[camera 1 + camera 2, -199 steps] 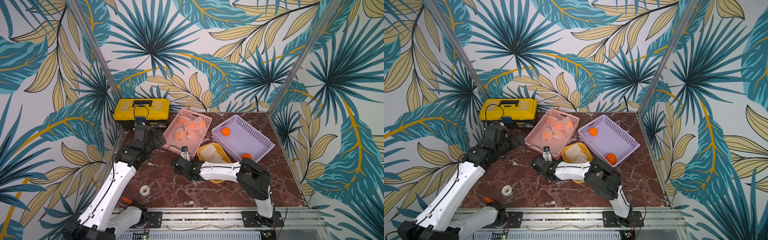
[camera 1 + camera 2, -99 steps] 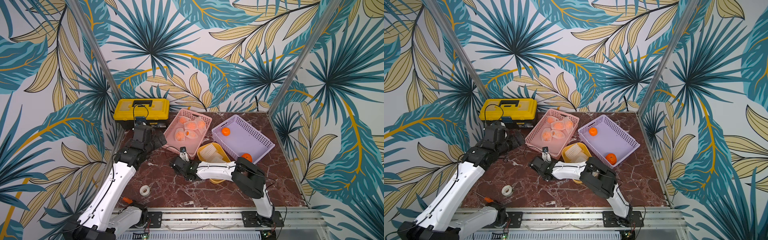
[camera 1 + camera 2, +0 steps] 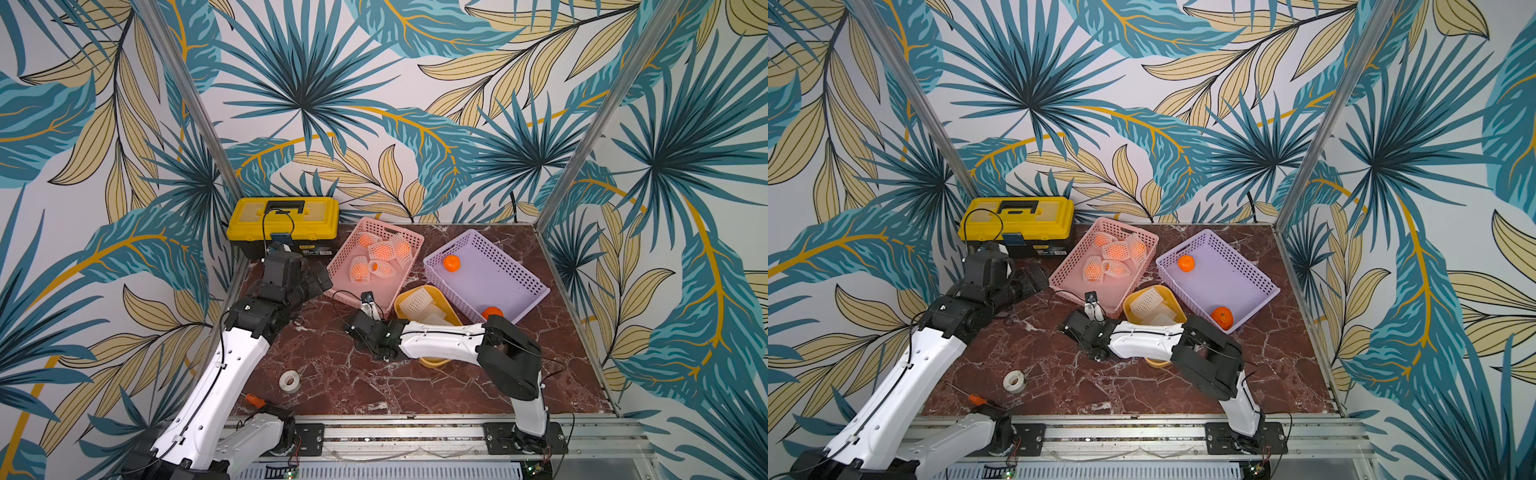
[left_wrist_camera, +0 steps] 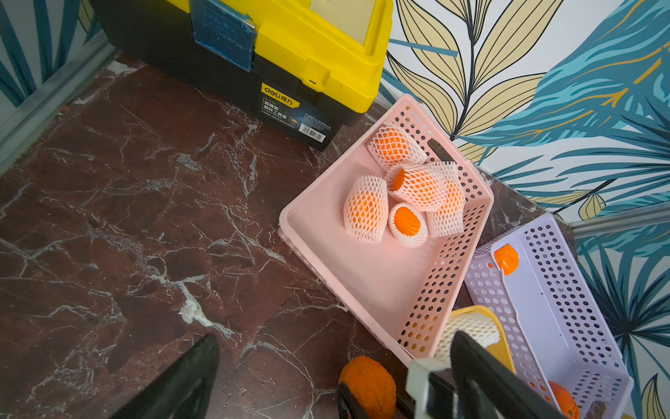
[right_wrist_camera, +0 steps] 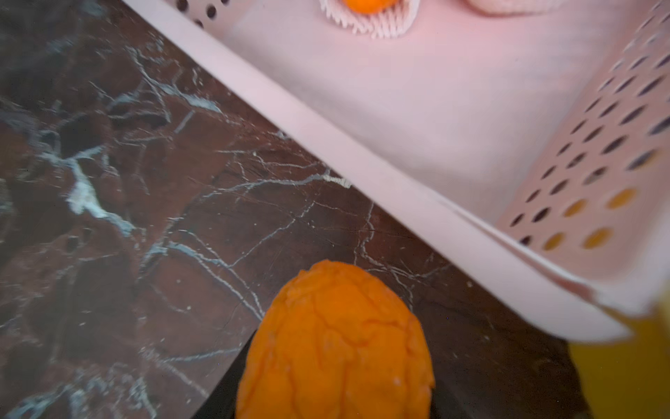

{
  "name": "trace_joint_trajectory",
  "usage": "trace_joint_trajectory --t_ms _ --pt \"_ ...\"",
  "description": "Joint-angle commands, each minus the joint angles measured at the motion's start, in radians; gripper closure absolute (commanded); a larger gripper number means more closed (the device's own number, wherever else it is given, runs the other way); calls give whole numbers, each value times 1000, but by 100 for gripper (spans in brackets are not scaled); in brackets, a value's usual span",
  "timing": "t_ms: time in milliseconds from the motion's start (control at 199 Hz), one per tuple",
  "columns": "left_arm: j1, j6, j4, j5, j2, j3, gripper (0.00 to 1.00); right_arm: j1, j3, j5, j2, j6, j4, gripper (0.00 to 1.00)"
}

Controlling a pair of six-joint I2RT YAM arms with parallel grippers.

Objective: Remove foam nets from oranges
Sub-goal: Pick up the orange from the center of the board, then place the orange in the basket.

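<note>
**Beside the pink basket (image 3: 345, 253), at its 6 o'clock rim: right gripper (image 3: 353, 330) is gripping a bare orange (image 5: 335, 341)**

Taking the far wall (image 3: 374, 124) as 12 o'clock on the table (image 3: 374, 395), the pink basket is sitting at about 12, the purple basket (image 3: 528, 286) at 2, and the toolbox (image 3: 286, 220) in the 10 o'clock corner.

The right gripper is hanging low over the table, just off the pink basket's 6 o'clock rim. Its jaws are clamping the bare orange. In the right wrist view that wrinkled fruit is filling the gap between them, blurred and carrying no net.

The left gripper (image 4: 335, 337) is hovering just beside the pink basket's 8 o'clock corner. Its jaws are standing wide apart and holding nothing.

Five netted oranges (image 3: 382, 249) are lying bunched in the pink basket's 12 o'clock half, touching one another. One is showing its fruit through an open sleeve end.

Three empty nets (image 3: 417, 301) are resting in the yellow bowl (image 3: 434, 362). The bowl is sitting between the two baskets, at the pink one's 4 o'clock, partly under the right arm (image 3: 440, 338).

Two more bare oranges (image 3: 451, 263) are lying well apart in the purple basket, one near its 9 o'clock corner and one near its 6 o'clock corner.

A tape roll (image 3: 289, 380) is lying at the table's 7 o'clock, and a screwdriver (image 3: 254, 401) is lying at the roll's 8 o'clock.
</note>
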Motion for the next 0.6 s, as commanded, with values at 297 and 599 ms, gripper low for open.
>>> trace_joint_trajectory --t_ms 297,599 --pt "13 16 15 -15 -32 -1 1 -360 -86 -136 -411 -136 -9 72" --pt "25 34 40 26 0 -4 1 -808 59 -255 -176 80 195 68"
